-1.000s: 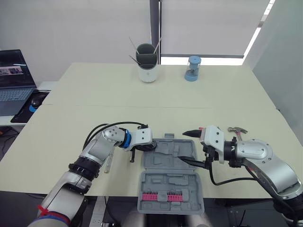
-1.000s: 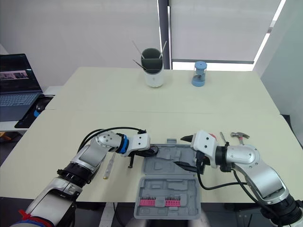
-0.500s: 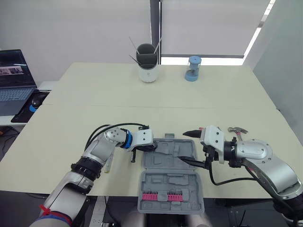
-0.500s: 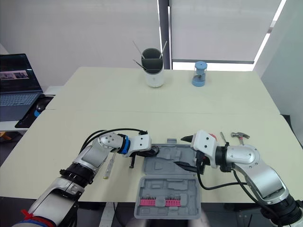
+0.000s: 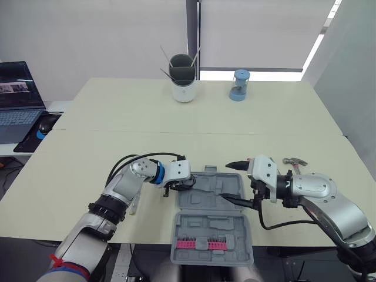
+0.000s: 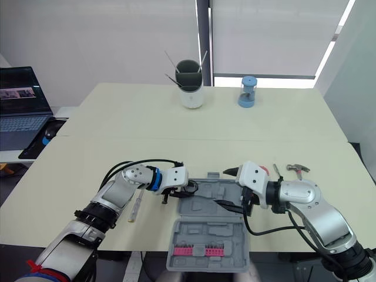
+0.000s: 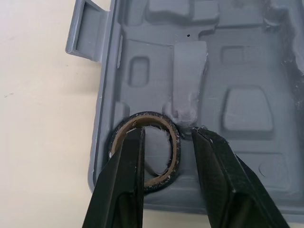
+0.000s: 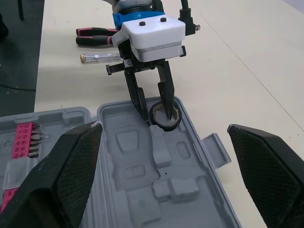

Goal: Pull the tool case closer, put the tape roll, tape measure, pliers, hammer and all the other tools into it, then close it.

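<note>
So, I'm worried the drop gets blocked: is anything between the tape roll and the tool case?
Nothing visible. The tape roll already lies in a corner of the open tool case, with the left gripper open astride its wall. The right gripper is open at the case's right side, clear of the roll.

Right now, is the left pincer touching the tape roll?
Cannot tell. In the left wrist view one finger of the left pincer stands clear of the tape roll; the other reaches into its ring and hides any contact.

pen holder (image 5: pixel 183 79) and blue jar (image 5: pixel 238 85) stand far back on the table (image 5: pixel 117 117), laptop (image 5: pixel 17 98) alongside.
</note>
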`<state>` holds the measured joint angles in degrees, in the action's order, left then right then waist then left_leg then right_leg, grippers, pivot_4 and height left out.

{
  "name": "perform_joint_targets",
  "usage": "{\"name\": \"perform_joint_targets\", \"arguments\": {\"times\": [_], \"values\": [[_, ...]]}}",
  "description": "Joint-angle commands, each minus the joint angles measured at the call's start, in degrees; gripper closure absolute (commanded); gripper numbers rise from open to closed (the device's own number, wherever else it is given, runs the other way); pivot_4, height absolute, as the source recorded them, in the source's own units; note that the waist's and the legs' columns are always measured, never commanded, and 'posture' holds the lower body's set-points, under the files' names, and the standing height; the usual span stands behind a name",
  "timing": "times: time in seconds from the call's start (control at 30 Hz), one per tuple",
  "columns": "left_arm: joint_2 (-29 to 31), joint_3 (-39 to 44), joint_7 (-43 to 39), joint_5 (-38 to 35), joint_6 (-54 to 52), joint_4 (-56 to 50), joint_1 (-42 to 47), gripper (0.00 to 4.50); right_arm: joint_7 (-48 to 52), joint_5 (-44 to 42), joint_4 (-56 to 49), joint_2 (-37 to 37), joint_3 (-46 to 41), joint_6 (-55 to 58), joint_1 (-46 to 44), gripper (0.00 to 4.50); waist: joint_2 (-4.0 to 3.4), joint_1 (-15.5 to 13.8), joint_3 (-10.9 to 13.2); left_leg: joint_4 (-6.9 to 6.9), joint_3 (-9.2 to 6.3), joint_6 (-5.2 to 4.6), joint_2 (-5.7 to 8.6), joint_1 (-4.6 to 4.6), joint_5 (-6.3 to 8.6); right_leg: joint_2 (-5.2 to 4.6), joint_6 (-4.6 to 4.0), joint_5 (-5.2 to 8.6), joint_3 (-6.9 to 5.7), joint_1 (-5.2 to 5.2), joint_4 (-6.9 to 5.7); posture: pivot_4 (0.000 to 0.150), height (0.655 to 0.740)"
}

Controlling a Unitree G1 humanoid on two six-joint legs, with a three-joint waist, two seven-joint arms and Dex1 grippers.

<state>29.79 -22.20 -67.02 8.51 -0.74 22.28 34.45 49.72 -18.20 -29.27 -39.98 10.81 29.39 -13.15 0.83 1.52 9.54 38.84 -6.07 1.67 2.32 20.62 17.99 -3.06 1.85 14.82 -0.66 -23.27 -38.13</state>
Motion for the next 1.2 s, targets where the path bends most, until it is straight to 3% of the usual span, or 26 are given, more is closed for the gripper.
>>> {"name": "perform_joint_targets", "arguments": {"times": [0.03,0.4,0.73,1.2], "values": [[-0.27,1.43,-0.28,-1.81,-0.11,-2.22,1.43,2.9,-0.16,-0.45,-1.32,0.24,-1.12,-0.49,-1.23,0.0,0.0,0.0,0.0,0.0,0.0,0.0,0.0,0.0,0.0,0.0,0.0,0.0,0.0,0.0,0.0,0.15,0.74],[-0.14,7.53,0.7,-10.38,-4.35,-8.54,-3.24,2.9,-0.1,-0.14,0.27,0.56,-1.38,-1.82,-1.25,0.0,0.0,0.11,0.0,0.0,-0.01,0.0,-0.01,0.0,0.0,-0.01,0.0,0.0,0.02,0.0,0.01,0.15,0.74],[-4.02,5.89,6.72,-7.87,-1.38,-2.63,-5.09,2.9,0.84,0.5,1.31,0.33,-1.14,-3.32,-1.25,0.0,0.0,-0.11,0.0,0.02,-0.03,0.01,0.0,0.02,0.0,-0.02,0.03,-0.02,0.02,0.0,0.01,0.15,0.74],[-4.58,5.14,7.93,-6.32,3.26,6.42,-5.28,2.9,1.06,0.94,1.37,0.16,-1.51,-3.75,-0.64,0.0,0.0,-0.09,-0.02,0.02,-0.01,0.0,0.0,-0.05,0.0,-0.02,0.04,-0.04,0.01,0.03,0.0,0.15,0.74]]}}
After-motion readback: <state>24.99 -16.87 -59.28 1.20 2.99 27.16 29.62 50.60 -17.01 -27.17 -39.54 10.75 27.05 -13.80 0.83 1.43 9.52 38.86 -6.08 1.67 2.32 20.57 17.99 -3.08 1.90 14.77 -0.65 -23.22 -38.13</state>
